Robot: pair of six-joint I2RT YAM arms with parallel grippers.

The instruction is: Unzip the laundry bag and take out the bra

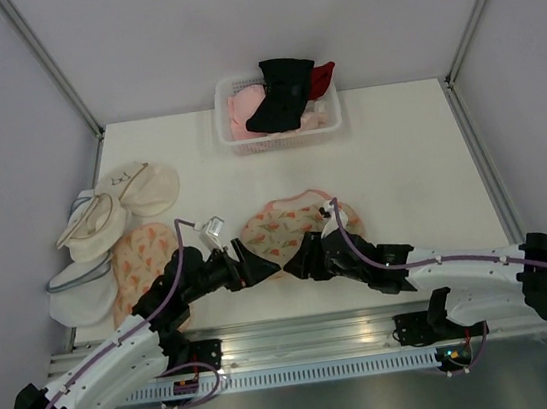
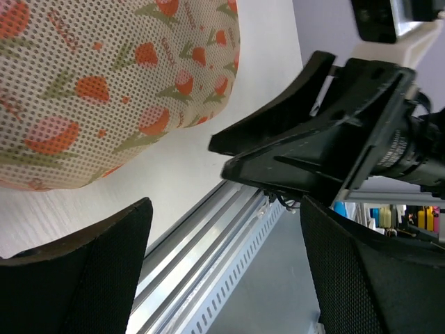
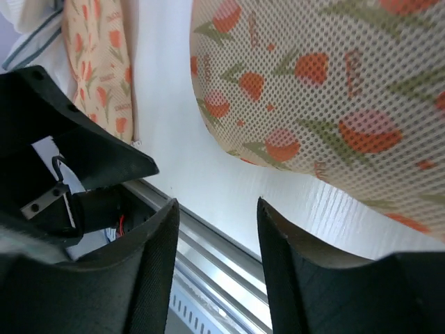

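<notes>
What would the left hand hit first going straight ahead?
Likely the right hand, facing the left hand almost tip to tip; the laundry bag lies off to one side.

No word, brand or number can be read with certainty in these views. The laundry bag (image 3: 334,83) carries small orange lettering scattered over its printed mesh, seen in both wrist views, but the letters are too small and blurred to spell out.

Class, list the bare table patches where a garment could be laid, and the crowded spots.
Bare: the table right of the laundry bag and basket; also the strip between them. Crowded: pouches at left; left fingers and right fingers at the near edge.
</notes>
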